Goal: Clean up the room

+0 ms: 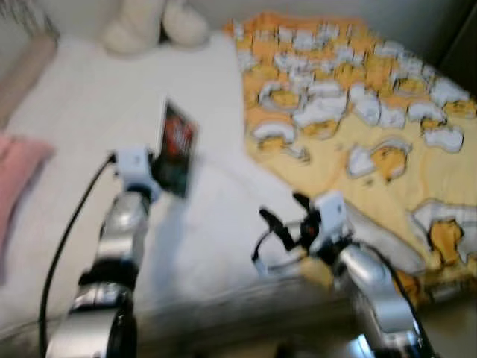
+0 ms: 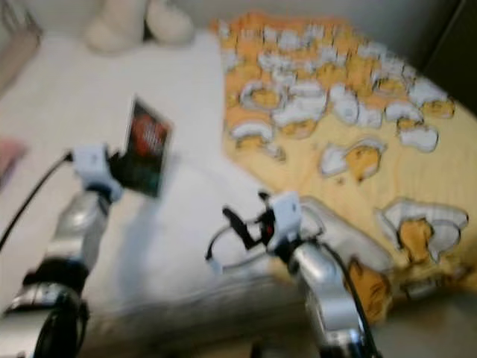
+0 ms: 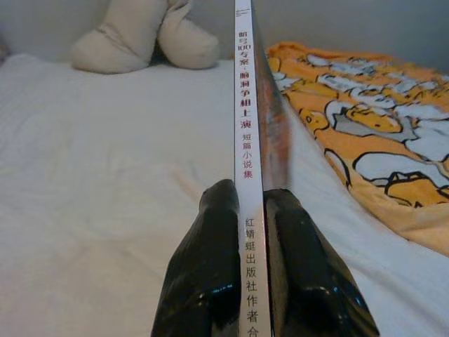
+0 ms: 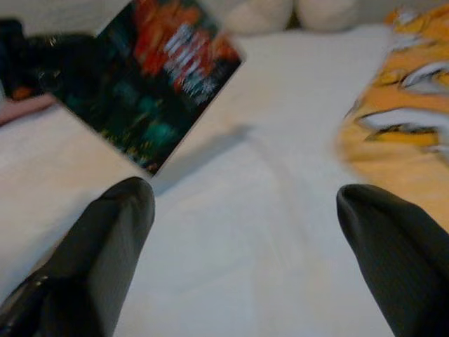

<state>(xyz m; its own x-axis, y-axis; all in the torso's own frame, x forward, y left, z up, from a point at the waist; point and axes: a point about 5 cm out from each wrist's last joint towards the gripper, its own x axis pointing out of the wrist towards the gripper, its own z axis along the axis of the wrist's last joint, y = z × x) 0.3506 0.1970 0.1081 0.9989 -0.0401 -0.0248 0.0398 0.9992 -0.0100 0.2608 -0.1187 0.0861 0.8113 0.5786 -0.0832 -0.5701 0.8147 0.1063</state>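
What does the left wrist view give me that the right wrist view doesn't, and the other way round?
Left wrist view: the book's white spine with printed characters, edge-on, clamped between the left gripper's fingers. Right wrist view: the book's dark cover with red lettering, held tilted above the bed, plus the right gripper's fingers spread wide with nothing between them. Both share the white bedsheet, the orange cartoon blanket and the cream plush toy at the far end.
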